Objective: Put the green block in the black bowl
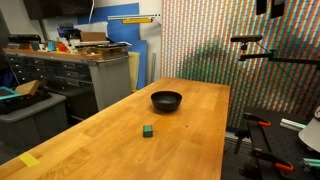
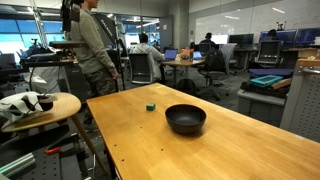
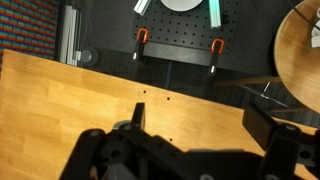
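The green block (image 1: pixel 147 131) is a tiny dark green cube on the wooden table (image 1: pixel 120 140), a little in front of the black bowl (image 1: pixel 166 100). Both also show in an exterior view, the block (image 2: pixel 150 106) beyond the bowl (image 2: pixel 185 119). In the wrist view my gripper (image 3: pixel 198 125) is open and empty, its two dark fingers spread above bare wood near the table's edge. Neither block nor bowl shows in the wrist view. The arm just shows at the top edge of an exterior view.
A yellow patch of tape (image 1: pixel 30 159) lies at the table's near corner. A round side table (image 2: pixel 40 108) holds a white and black bundle. Two orange-handled clamps (image 3: pixel 142 37) sit on a black perforated board. People sit at desks behind (image 2: pixel 146 48).
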`<state>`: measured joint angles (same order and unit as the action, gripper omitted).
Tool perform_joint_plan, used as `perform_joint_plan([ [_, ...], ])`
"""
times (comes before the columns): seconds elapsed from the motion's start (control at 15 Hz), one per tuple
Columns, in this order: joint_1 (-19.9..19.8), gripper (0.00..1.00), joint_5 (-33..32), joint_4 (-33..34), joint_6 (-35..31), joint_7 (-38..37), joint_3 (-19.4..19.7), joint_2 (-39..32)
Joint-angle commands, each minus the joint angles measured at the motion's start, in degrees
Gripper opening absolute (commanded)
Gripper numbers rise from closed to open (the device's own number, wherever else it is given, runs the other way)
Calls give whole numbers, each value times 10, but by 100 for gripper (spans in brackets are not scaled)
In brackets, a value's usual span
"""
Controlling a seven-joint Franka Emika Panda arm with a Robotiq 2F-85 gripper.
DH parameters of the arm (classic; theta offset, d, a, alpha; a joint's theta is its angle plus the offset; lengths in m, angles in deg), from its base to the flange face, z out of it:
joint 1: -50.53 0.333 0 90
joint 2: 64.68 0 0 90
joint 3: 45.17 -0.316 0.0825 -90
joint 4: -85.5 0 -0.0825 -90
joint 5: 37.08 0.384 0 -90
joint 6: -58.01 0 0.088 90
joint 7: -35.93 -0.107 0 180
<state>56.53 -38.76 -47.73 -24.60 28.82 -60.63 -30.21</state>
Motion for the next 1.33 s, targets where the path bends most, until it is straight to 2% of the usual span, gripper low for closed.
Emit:
perform_joint_plan([
  [0.0, 14, 100, -5, 1, 1, -7, 11, -3],
  [0.93, 14, 100, -5, 1, 1, -7, 11, -3],
  [1.27, 6, 100, -60, 5, -81, -2, 12, -28],
])
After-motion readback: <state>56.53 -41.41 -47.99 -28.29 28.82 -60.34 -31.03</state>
